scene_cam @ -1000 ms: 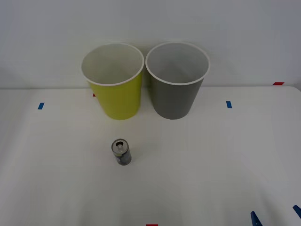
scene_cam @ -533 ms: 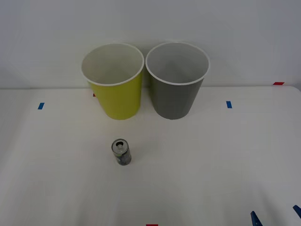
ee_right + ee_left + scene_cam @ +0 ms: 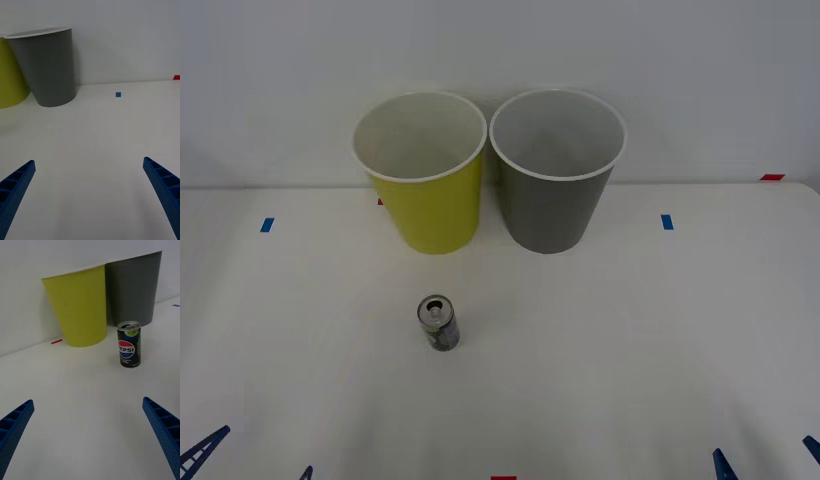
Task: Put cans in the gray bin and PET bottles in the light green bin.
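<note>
Ahead of open left gripper (image 3: 90, 435) jaws, upright can (image 3: 129, 344), well apart.

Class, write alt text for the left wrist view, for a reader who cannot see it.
A small Pepsi can stands upright on a white table, in front of a yellow-green bin and a gray bin. The open left gripper shows its blue fingers at the near corners.

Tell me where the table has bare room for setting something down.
The white table is bare right of the small dark printed drink can, up to the blue tape mark. It is crowded at the back, where the yellow-green plastic bin and gray plastic bin stand close together.
</note>
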